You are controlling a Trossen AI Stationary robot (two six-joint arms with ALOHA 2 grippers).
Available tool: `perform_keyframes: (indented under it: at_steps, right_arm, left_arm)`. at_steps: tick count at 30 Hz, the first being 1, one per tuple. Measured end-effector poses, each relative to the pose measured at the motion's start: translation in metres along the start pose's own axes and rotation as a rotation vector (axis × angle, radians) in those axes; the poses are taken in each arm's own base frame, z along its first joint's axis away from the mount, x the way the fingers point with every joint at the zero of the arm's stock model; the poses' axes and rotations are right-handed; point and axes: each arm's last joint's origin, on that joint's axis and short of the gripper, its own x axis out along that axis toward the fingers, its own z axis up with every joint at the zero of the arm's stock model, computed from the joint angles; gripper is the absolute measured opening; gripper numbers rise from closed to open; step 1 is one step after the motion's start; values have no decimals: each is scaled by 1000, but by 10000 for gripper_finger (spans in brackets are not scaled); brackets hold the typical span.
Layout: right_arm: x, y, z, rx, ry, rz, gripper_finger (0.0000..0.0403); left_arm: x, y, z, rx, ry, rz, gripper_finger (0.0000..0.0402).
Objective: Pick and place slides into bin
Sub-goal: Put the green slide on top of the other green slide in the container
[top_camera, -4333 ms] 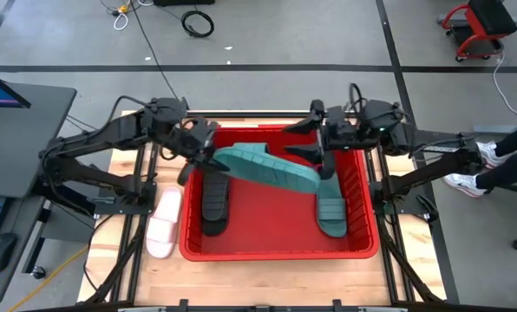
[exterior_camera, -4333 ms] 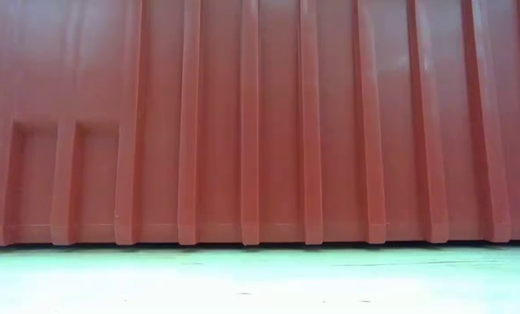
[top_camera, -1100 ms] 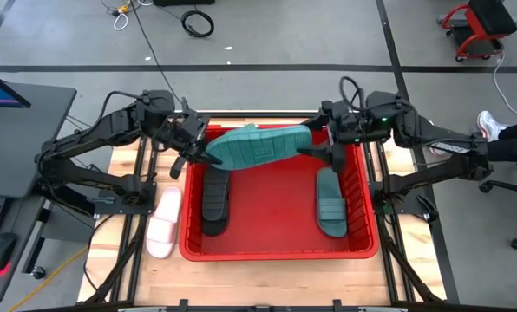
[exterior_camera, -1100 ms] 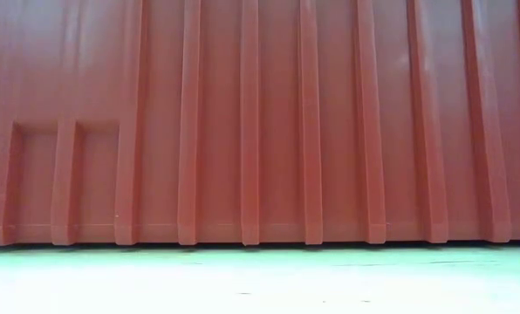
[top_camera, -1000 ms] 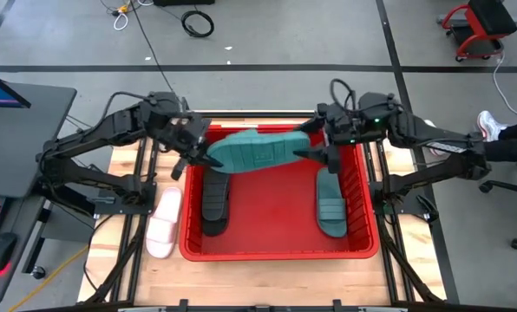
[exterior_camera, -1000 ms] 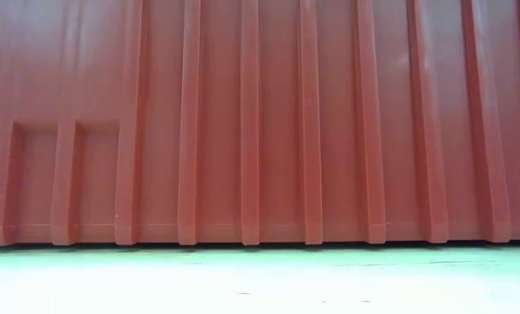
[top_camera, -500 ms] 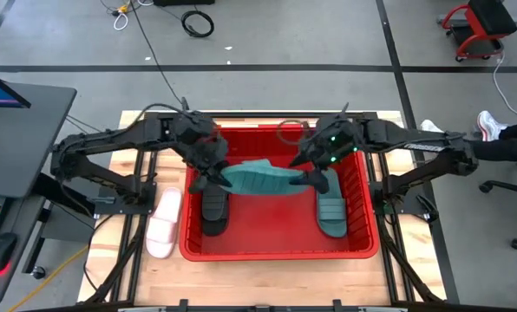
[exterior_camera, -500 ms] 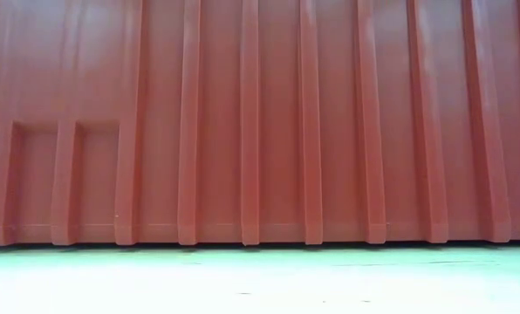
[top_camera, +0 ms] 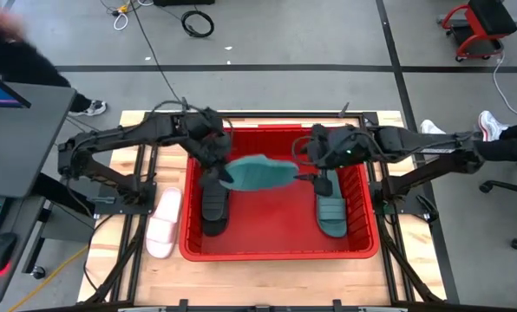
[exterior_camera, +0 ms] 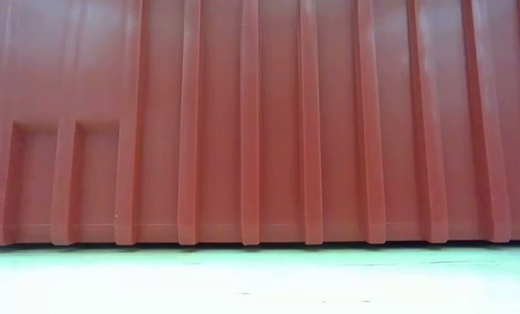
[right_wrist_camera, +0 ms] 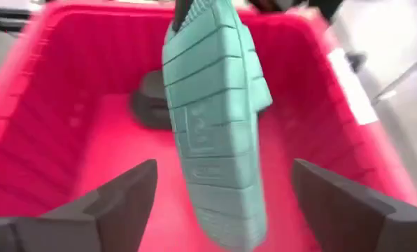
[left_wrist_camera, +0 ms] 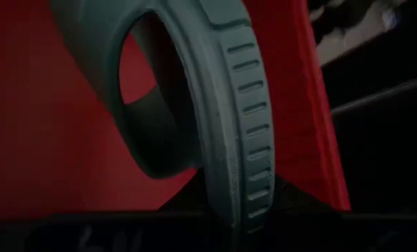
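Holding the teal slide (top_camera: 257, 172) over the bin (top_camera: 361, 208), my left gripper (top_camera: 220, 172) pinches its edge; right fingers (right_wrist_camera: 121, 198) spread. I judge it could drop crooked onto the black slide (top_camera: 213, 201).

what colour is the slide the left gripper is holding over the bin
Teal-green slide, clearest in the right wrist view.

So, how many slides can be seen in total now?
4: teal slide held over the bin by left gripper, black slide and teal one inside, white slide on the table. Others may be hidden.
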Motion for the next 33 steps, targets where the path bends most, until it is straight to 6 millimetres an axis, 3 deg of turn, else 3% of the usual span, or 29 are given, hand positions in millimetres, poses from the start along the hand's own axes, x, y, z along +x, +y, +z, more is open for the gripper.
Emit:
perform_keyframes:
  at_steps: [6,11,16,18,21,25,29,33]
  right_arm:
    - [-5,22,1,-287,-11,-159,395]
    - [-3,34,3,-439,-7,-311,391]
    - [8,37,5,-495,6,-361,395]
    - [8,38,4,-464,6,-356,397]
    - [5,32,4,-314,-14,-339,395]
    - [4,19,4,-87,-38,-153,389]
    - [15,11,2,81,12,20,378]
    - [28,9,-5,125,106,122,359]
  left_arm:
    - [-21,-5,9,-120,-87,-208,42]
    - [-17,-6,9,-267,-53,-240,42]
    - [-12,-2,21,-359,-134,-204,42]
    - [-13,-3,24,-341,-160,-220,42]
    - [-8,-10,21,-174,-141,-226,42]
    - [2,-23,13,6,-93,-224,42]
    - [12,-29,11,101,-108,-129,42]
    - [14,-32,11,172,-133,-53,42]
